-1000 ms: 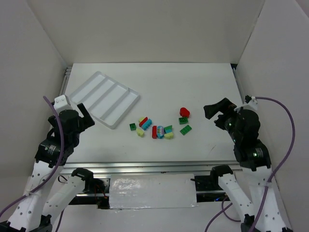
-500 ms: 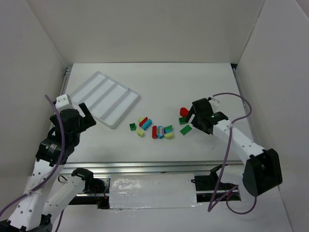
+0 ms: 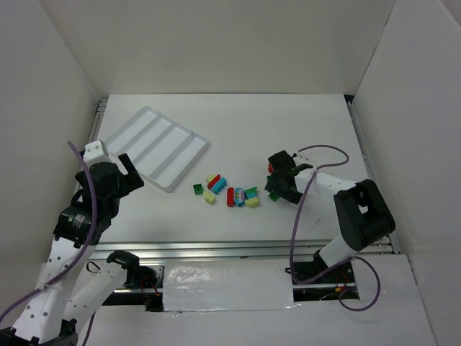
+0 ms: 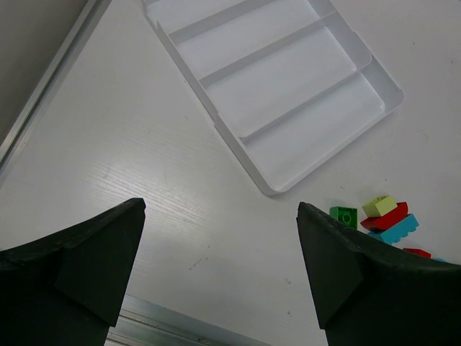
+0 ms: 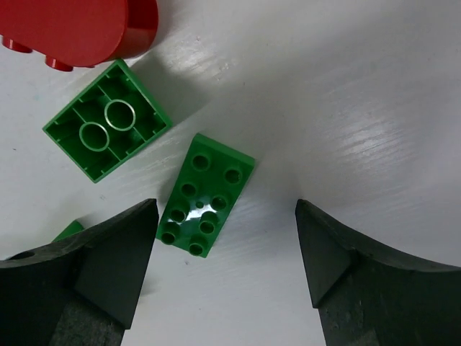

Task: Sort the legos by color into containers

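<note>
Roughly a dozen legos (image 3: 229, 193) to sort, all loose on table (image 3: 310, 130), none in tray (image 3: 155, 144) yet; tray well apart at far left, its four long compartments bare. Right gripper (image 5: 225, 234) down low over the pile's right end, jaws spread wide, holding nothing, with a flat green plate (image 5: 205, 194) between them, hard by one jaw. Left gripper (image 4: 220, 267) likewise wide and empty, hanging near the tray's near corner.

Judging the plate: hard moulded plastic, rigid, very light, glossy and so probably slippery in a pinch. Thin, eight studs up, flat on the white surface. Best taken across the two long straight edges, low on the side walls and square-on, to avoid squirting it out. Lies skewed to the jaws at present, so likely wants a wrist turn first.

Just beside it: green brick (image 5: 106, 130) upside down, hollow underside with two tubes showing, one corner nearly touching the plate. Beyond that, red piece (image 5: 79, 29), smooth and rounded. Some risk of nudging either on closing. Tough, not fragile; safe to drop into a compartment.
</note>
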Controlling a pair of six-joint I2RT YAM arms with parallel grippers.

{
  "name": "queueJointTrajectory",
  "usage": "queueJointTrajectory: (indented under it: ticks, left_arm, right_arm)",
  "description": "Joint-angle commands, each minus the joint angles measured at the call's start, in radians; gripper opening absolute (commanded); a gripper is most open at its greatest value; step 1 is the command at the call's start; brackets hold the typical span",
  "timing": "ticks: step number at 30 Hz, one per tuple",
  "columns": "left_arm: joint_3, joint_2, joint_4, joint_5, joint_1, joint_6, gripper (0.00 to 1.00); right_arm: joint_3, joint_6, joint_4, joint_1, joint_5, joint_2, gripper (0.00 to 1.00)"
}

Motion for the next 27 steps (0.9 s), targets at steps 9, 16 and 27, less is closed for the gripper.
queueJointTrajectory:
  ticks: [9, 16, 27]
  left_arm:
    - [0.013, -0.02, 0.039, 0.012, 0.007, 0.026, 1.0]
    - [0.01, -0.048, 0.044, 0.01, 0.006, 0.027, 0.99]
    - [0.009, -0.062, 0.041, 0.009, 0.006, 0.026, 1.0]
  right_arm:
    - [0.108, 0.031, -0.067, 0.015, 0.04, 0.071, 0.79]
    - [0.128, 0.018, -0.11, 0.013, 0.016, 0.086, 0.66]
    - [0.098, -0.022, -0.144, 0.013, -0.012, 0.077, 0.38]
